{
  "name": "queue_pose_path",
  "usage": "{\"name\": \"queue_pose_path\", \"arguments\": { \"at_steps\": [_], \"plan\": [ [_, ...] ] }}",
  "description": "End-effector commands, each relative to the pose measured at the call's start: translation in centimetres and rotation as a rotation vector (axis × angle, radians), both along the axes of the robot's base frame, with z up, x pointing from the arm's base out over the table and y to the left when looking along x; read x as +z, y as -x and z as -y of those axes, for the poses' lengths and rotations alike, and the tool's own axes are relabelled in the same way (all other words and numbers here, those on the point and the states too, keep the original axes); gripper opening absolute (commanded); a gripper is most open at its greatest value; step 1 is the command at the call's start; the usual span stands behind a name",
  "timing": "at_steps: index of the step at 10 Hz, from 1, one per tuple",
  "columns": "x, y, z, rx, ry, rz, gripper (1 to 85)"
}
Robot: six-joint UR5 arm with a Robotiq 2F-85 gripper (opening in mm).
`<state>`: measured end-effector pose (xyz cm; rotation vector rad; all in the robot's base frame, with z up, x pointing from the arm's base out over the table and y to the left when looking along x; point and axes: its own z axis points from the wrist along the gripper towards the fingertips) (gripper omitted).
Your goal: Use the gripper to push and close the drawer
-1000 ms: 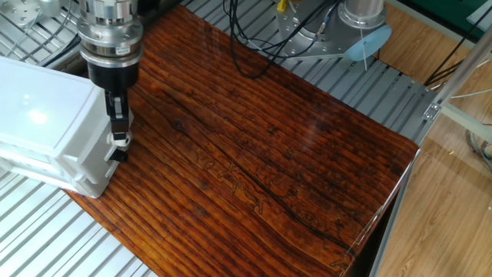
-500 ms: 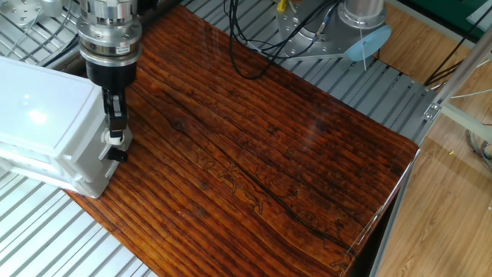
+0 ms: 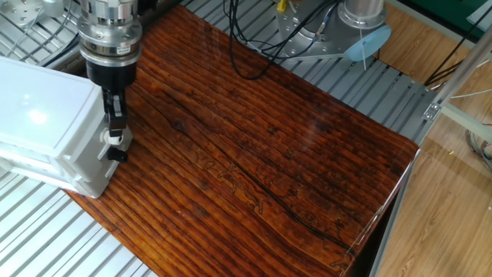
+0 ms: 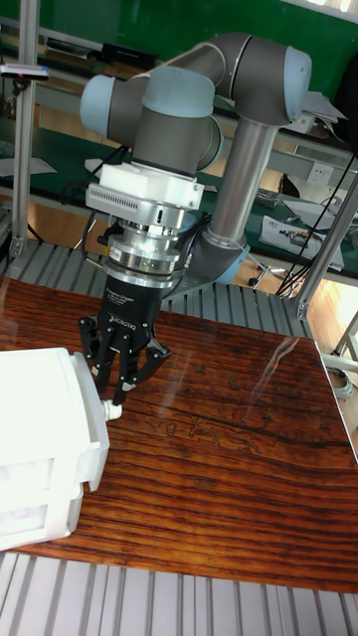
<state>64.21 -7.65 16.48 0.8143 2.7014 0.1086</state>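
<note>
A white cabinet [image 3: 38, 115] stands at the left edge of the wooden table. Its drawer [image 3: 97, 168] faces right and sits nearly flush with the cabinet body; in the tall fixed view the drawer [image 4: 89, 437] front shows at the cabinet's right end. My gripper [image 3: 115, 125] hangs under the ribbed silver wrist, pointing down at a slight tilt, right against the drawer front. Its black fingers are partly open, with nothing held. A small white knob [image 3: 117, 138] and a black knob [image 3: 117, 154] sit just below the fingertips. In the tall fixed view the gripper [image 4: 116, 396] tips touch the knob area.
The dark wooden tabletop [image 3: 261, 154] stretches to the right of the cabinet. Black cables [image 3: 254, 54] lie at the back, near the robot base [image 3: 361, 23]. Ribbed aluminium [image 3: 46, 238] surrounds the board. The table's right edge [image 3: 392, 208] drops off.
The gripper has shifted slightly left against the drawer front, and the front has moved in a little toward the cabinet. Over the last half second nothing visibly moves.
</note>
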Motion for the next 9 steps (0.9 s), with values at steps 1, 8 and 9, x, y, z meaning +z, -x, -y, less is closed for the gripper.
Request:
{"name": "queue_pose_path", "arguments": {
  "at_steps": [1, 8, 9],
  "plan": [
    [0.0, 0.2, -0.2, -0.013, -0.018, -0.006, 32.7],
    [0.1, 0.2, 1.4, -0.063, 0.032, -0.006, 26.0],
    [0.2, -0.1, 1.4, -0.049, 0.034, 0.009, 28.3]
  ]
}}
